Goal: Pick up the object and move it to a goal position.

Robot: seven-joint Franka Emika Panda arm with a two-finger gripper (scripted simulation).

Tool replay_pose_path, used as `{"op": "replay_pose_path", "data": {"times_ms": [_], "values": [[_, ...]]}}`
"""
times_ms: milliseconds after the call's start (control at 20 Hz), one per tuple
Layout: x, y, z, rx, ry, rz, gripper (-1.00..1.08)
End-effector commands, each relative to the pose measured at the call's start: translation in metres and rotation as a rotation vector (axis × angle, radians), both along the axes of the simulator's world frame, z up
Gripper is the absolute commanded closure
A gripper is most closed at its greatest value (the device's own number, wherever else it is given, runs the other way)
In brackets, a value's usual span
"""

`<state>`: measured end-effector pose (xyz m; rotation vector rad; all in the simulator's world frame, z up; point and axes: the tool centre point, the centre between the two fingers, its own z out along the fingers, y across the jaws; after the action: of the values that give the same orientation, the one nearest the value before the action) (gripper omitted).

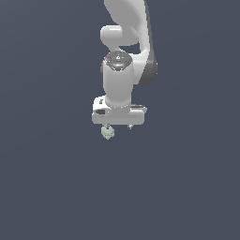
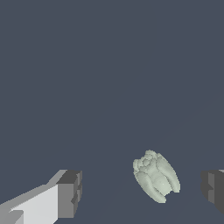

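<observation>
The object (image 1: 108, 132) is a tiny pale greenish-white lumpy chunk lying on the dark grey floor. In the exterior view it sits just below the gripper's finger on that view's left. My white gripper (image 1: 119, 126) points straight down over it and is open and empty. In the wrist view the object (image 2: 156, 176) lies between the two dark finger pads (image 2: 70, 192), closer to one pad (image 2: 213, 189) than to the other and touching neither. The gripper (image 2: 142, 190) has its jaws wide apart.
The floor (image 1: 56, 187) is a plain dark grey surface all around, with no other object, container or edge in view. No goal marker shows in either view.
</observation>
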<state>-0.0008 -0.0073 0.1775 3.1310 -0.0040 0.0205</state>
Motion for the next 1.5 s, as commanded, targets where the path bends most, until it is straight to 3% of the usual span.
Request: {"op": "replay_pose_path", "data": {"times_ms": [0, 400, 800, 1450], "values": [[0.000, 0.000, 0.000, 0.000, 0.000, 0.000, -0.92], [-0.008, -0.028, 0.002, 0.000, 0.017, -0.033, -0.92], [-0.009, -0.029, 0.000, -0.001, 0.017, -0.017, -0.92], [-0.023, -0.040, -0.026, -0.001, 0.019, 0.163, -0.92]]}}
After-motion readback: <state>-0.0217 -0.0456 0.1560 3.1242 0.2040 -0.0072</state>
